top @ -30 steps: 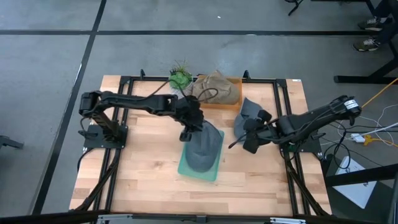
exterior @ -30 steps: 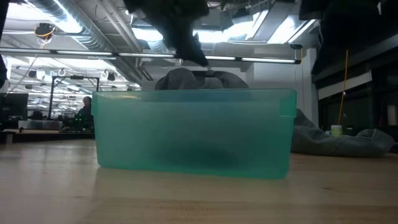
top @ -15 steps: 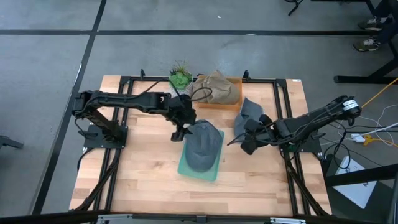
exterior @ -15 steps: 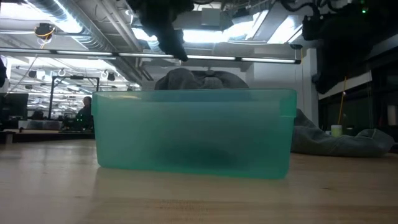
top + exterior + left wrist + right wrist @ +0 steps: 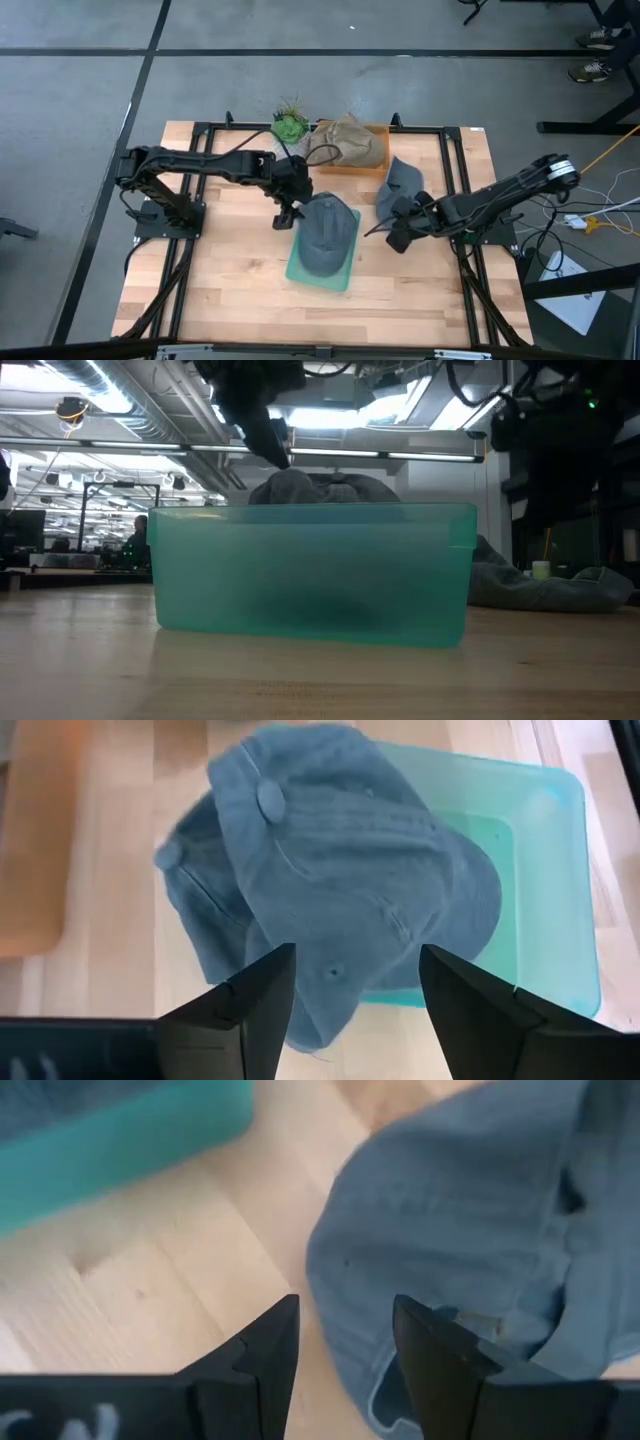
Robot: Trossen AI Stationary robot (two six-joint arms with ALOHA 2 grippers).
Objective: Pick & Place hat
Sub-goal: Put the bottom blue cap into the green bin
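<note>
Two grey-blue hats (image 5: 350, 850) lie stacked in the teal bin (image 5: 300, 272), their crowns rising above its rim (image 5: 300, 488). My left gripper (image 5: 285, 215) hangs open just left of the bin, above the hats' left edge, and holds nothing (image 5: 355, 1010). Another grey-blue hat (image 5: 395, 180) lies on the table right of the bin. My right gripper (image 5: 400, 232) stands open low over that hat's near edge (image 5: 345, 1350), with the hat (image 5: 470, 1210) just beyond its fingertips.
At the far edge stand a small green plant (image 5: 290, 125) and an orange tray with tan cloth hats. Black frame rails (image 5: 450, 180) run along both sides of the table. Bare wood lies near the front edge (image 5: 250, 300).
My left gripper has drawn back off the hats in the bin toward the table's left edge; the hats stay in the bin. My right gripper has sunk toward the hat on the table and rolled a little.
</note>
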